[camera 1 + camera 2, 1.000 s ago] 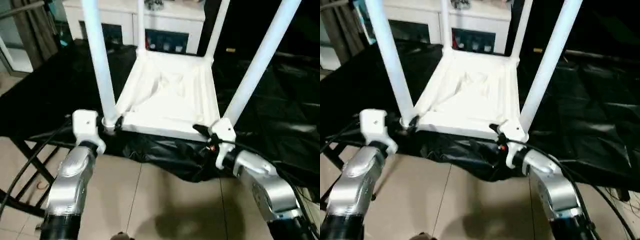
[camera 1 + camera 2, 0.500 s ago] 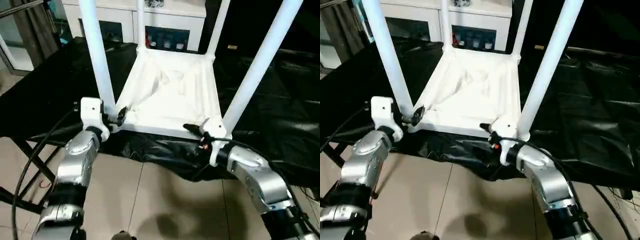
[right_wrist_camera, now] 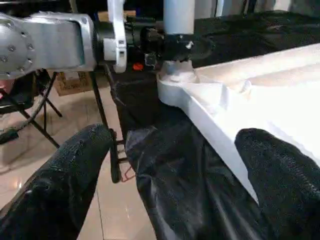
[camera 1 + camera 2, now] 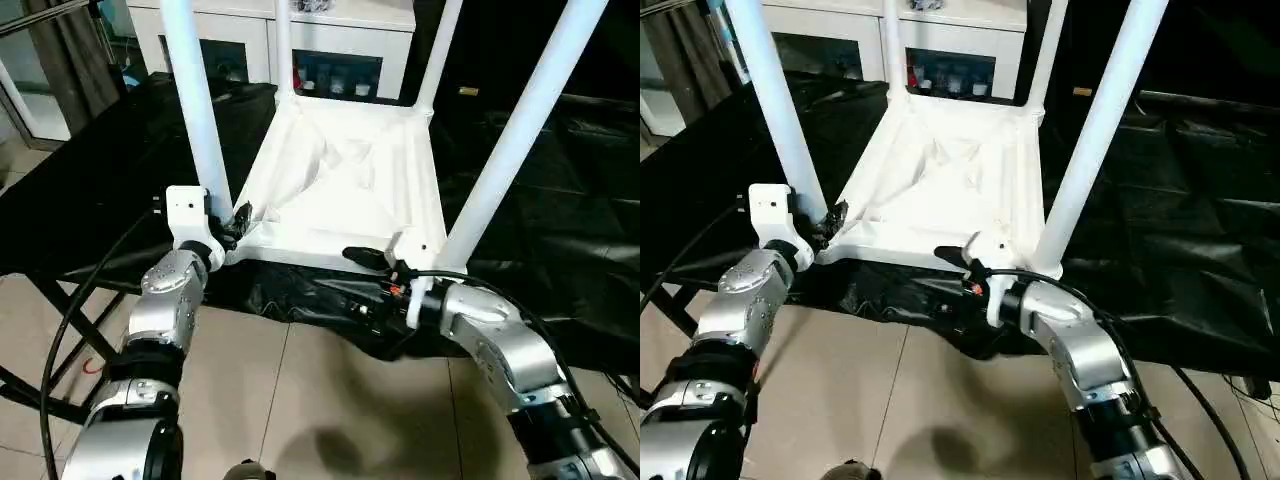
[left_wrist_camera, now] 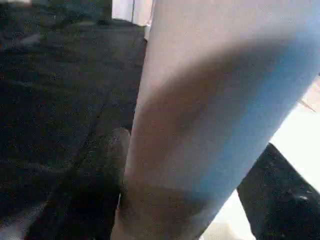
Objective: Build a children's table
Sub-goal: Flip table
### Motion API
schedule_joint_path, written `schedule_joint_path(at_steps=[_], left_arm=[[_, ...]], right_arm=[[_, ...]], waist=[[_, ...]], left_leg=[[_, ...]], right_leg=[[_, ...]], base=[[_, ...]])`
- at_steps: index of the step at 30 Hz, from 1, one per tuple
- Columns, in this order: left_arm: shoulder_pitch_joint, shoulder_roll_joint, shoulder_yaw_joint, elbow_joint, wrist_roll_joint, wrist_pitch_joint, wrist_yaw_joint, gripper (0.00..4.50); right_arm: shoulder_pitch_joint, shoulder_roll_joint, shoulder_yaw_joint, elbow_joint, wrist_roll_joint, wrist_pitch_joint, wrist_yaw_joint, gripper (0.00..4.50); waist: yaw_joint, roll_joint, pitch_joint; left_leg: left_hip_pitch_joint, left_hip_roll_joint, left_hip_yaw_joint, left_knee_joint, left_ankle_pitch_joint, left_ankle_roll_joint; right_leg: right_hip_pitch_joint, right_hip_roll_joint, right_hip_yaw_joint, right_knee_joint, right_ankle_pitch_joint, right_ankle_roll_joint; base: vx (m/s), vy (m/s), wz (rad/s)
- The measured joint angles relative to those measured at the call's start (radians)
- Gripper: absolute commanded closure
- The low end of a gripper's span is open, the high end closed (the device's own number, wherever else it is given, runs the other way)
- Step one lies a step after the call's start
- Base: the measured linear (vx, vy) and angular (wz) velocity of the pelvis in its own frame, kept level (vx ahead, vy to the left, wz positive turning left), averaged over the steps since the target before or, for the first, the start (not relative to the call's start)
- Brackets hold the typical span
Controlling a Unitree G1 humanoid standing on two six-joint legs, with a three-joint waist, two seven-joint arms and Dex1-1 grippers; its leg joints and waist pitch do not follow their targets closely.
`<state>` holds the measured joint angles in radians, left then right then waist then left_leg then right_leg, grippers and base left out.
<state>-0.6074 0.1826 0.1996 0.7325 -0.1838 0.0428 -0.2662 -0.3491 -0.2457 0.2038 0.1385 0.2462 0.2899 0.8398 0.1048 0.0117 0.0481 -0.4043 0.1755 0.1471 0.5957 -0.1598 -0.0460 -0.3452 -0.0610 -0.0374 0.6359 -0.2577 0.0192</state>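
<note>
White plastic tabletop (image 4: 345,195), underside up, lies on a black sheet (image 4: 560,200) with four legs rising from its corner sockets.

Head views: left gripper (image 4: 232,222) sits at the tabletop's near-left corner, its fingers either side of the base of the near-left leg (image 4: 198,110); whether they press on it cannot be told. Right gripper (image 4: 372,262) lies against the tabletop's near edge, beside the near-right leg (image 4: 520,125). White cabinet (image 4: 330,45) stands beyond the tabletop's far edge.

Left wrist view: near-left leg (image 5: 210,125) stands close between dark fingers (image 5: 95,200).

Right wrist view: black fingers (image 3: 65,185) spread wide, empty, the tabletop's near edge (image 3: 220,130) between them; left gripper (image 3: 167,45) at the far corner socket
</note>
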Motion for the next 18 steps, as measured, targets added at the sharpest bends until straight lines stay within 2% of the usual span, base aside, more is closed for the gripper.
schedule_joint_path(at_steps=[4, 9, 14, 18], left_arm=[[-0.013, -0.010, 0.016, 0.026, -0.020, 0.001, -0.001, 1.75], [-0.013, -0.011, 0.021, 0.026, -0.018, 0.005, -0.002, 2.01], [-0.013, -0.019, 0.021, 0.025, -0.018, 0.017, -0.002, 2.10], [-0.014, -0.055, 0.050, -0.003, -0.048, 0.064, 0.028, 2.12]], right_arm=[[0.000, 0.002, 0.001, 0.001, -0.001, -0.011, 0.006, 0.00], [0.002, 0.000, 0.002, 0.001, -0.001, -0.013, 0.010, 0.00], [0.002, 0.001, 0.002, 0.001, -0.002, -0.016, 0.010, 0.00], [0.006, 0.009, 0.002, 0.002, -0.004, -0.020, 0.005, 0.00]], waist=[[0.009, 0.000, 0.000], [0.010, 0.002, 0.001], [0.011, 0.010, 0.000], [0.012, 0.018, 0.001]], left_leg=[[0.000, 0.000, 0.000, 0.000, 0.000, 0.000], [0.000, 0.000, 0.001, 0.000, 0.000, 0.000], [0.000, 0.000, 0.001, -0.001, 0.000, 0.000], [0.000, 0.000, 0.002, -0.002, 0.000, 0.000]], right_leg=[[0.000, 0.000, 0.000, 0.000, 0.000, 0.000], [0.000, 0.000, 0.000, 0.000, 0.000, 0.000], [0.000, 0.000, 0.000, -0.001, 0.000, 0.000], [-0.001, -0.001, 0.000, -0.001, 0.000, 0.000]], base=[[0.000, 0.000, 0.00], [0.000, 0.000, 0.00], [0.000, 0.000, 0.00], [0.000, 0.000, 0.00]])
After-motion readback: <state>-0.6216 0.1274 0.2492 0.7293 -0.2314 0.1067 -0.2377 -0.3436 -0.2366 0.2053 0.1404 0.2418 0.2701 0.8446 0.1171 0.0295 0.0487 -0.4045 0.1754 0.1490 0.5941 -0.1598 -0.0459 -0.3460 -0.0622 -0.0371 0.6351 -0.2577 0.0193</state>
